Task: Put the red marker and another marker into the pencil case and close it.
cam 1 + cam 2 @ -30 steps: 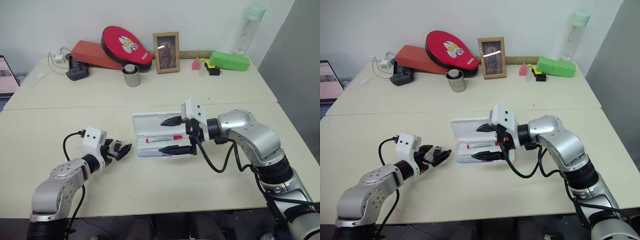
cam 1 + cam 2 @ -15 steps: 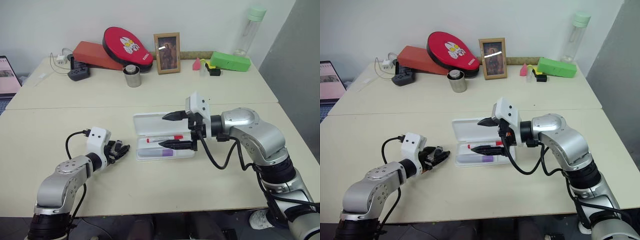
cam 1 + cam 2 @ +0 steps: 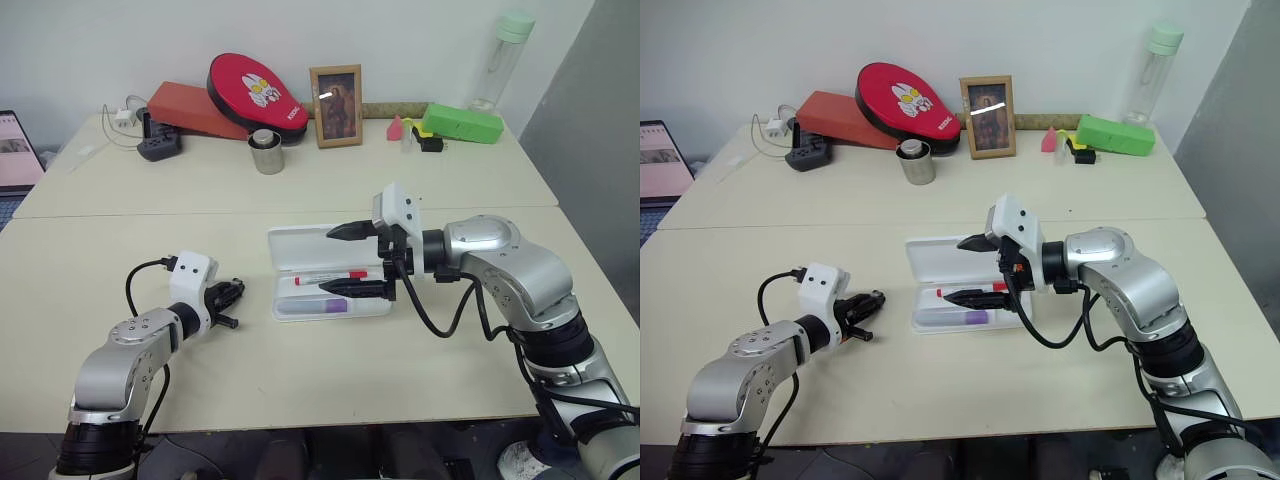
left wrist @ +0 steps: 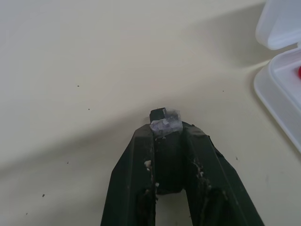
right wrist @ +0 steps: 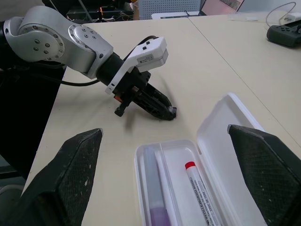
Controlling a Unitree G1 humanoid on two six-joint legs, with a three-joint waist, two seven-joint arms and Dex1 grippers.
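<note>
Left eye view: the case point(image 3: 330, 275) lies open on the front table point(image 3: 300, 370), lid hinged back and flat on the far side. The red marker point(image 3: 330, 277) lies lengthwise in the tray; the purple highlighter point(image 3: 322, 306) lies beside it on the near side. The right gripper point(image 3: 362, 260) hovers over the case's right end, fingers spread wide, nothing held. The left gripper point(image 3: 229, 296) rests low on the table left of the case, apart from it, fingers drawn together and empty.

Right eye view: same layout. A cup point(image 3: 918, 162), a photo frame point(image 3: 989, 102) and a green box point(image 3: 1116, 134) stand on the rear table.

Left wrist view: the two black fingers point(image 4: 188, 160) meet at their tips above bare table; a corner of the case point(image 4: 282, 89) shows at the edge.

Right wrist view: both fingers point(image 5: 61, 179) stand far apart, framing the open case point(image 5: 221, 141), with the red marker point(image 5: 201, 193) and the highlighter point(image 5: 155, 193) inside. The left gripper point(image 5: 167, 111) lies beyond the case, tips together.
</note>
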